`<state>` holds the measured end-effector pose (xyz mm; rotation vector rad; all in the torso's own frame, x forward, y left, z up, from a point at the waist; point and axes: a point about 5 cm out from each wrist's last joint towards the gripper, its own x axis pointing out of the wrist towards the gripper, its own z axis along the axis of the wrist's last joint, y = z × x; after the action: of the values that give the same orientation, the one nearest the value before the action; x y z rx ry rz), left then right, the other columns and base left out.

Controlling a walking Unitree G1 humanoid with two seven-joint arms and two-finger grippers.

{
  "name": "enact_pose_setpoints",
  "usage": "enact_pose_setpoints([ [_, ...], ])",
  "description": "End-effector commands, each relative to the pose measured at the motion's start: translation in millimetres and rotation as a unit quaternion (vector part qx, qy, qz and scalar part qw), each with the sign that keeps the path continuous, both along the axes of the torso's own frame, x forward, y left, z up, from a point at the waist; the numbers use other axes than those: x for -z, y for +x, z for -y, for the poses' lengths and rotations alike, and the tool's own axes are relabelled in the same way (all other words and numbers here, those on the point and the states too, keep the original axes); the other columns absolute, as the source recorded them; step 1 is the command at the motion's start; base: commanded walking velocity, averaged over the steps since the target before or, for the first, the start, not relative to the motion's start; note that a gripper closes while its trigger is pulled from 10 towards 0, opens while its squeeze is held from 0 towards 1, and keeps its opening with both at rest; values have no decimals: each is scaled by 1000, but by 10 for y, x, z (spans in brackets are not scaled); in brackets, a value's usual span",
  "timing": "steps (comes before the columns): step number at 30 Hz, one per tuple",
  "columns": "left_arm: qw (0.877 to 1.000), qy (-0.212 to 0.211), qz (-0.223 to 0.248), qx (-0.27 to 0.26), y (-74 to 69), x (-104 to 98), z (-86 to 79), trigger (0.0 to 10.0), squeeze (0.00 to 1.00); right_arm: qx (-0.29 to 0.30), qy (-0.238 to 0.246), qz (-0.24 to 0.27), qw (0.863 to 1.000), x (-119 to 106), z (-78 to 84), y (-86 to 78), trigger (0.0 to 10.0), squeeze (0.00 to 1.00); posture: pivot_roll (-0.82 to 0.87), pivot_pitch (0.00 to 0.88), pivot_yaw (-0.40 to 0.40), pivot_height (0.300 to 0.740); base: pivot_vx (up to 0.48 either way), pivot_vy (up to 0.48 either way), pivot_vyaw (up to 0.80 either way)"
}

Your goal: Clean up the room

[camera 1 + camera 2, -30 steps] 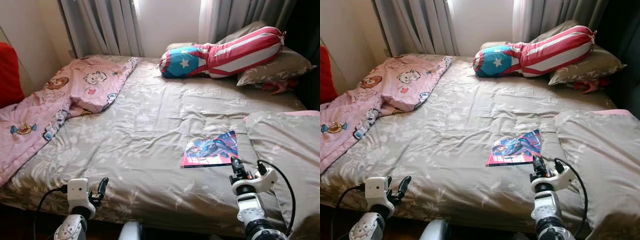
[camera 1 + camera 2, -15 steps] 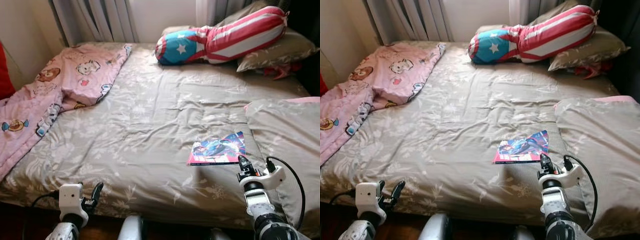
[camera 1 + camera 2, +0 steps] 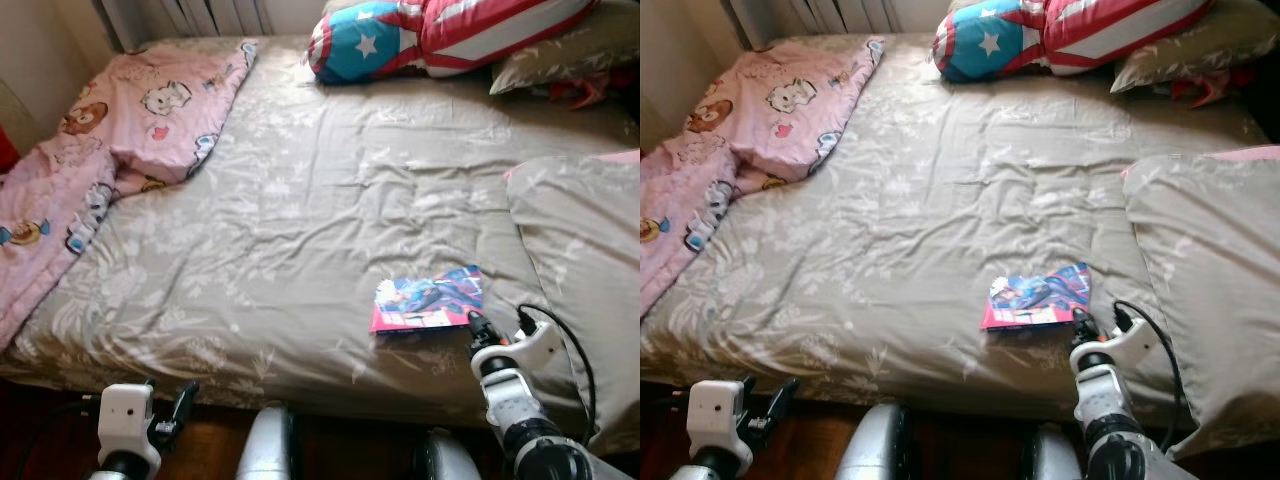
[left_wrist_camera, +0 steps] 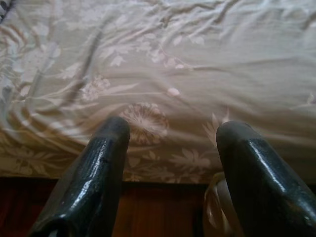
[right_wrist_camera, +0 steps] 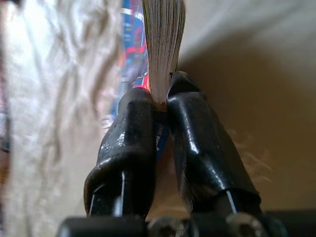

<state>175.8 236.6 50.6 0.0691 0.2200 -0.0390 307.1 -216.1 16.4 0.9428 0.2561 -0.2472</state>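
Note:
A colourful comic book is held just above the grey floral bedspread, near the bed's front right. My right gripper is at the book's near right corner. In the right wrist view the right gripper is shut on the book's page edge, with one black finger on each side. My left gripper hangs low in front of the bed's front edge, at the left. In the left wrist view the left gripper is open, with nothing between its fingers.
A pink cartoon blanket is rumpled over the bed's left side. A star-and-stripe bolster and a grey pillow lie at the head. Another grey pillow sits at the right. Dark wooden floor runs below the bed's edge.
The camera has come closer and tilted down. My right gripper has kept hold of the book's corner and lowered it. The left gripper has stayed at about the same height.

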Motion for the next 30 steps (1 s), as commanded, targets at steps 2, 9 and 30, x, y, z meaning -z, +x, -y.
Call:
enact_pose_setpoints([
  [2,1000,-4,-9,2,-74,-58,6,10000,0,-22,-41,-46,998,49,-82,-4,10000,0,275,285,106,633,0,0,0],
  [9,1000,-8,-23,-1,-155,-64,39,10000,0,16,-54,-62,996,13,27,12,10000,0,273,302,101,633,0,0,0],
  [30,999,-22,-42,-16,-49,80,53,10000,0,19,-114,-99,988,151,194,-179,10000,0,228,258,67,633,0,0,0],
])
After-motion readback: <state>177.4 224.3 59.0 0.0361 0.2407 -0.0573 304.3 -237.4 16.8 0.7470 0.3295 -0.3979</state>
